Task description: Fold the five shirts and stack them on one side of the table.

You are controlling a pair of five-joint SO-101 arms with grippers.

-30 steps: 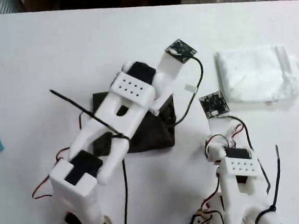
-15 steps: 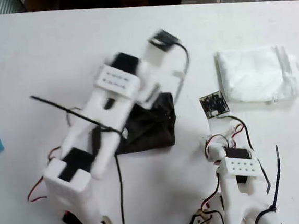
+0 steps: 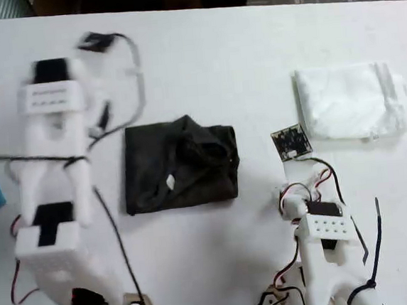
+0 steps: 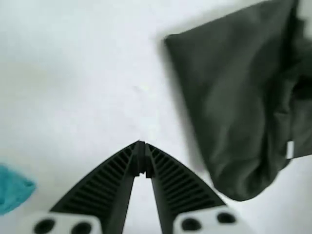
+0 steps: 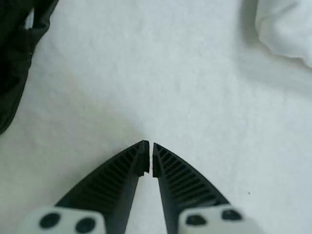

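Lying apart from left fingers [image 4: 119, 183], black shirt [image 3: 180, 170]

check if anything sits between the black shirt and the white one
Yes: the right tool, shut, sits in the gap of bare table between the black shirt and the white shirt.

The left arm [image 3: 52, 173] and right arm [image 3: 330, 234] are white plastic with black servo blocks [image 3: 51, 224] and red and black wires [image 3: 321, 176]. The left gripper [image 4: 141, 158] and right gripper [image 5: 150, 157] have black ribbed fingers [image 4: 109, 183] on white mounts [image 4: 63, 220], with what are probably screw holes.
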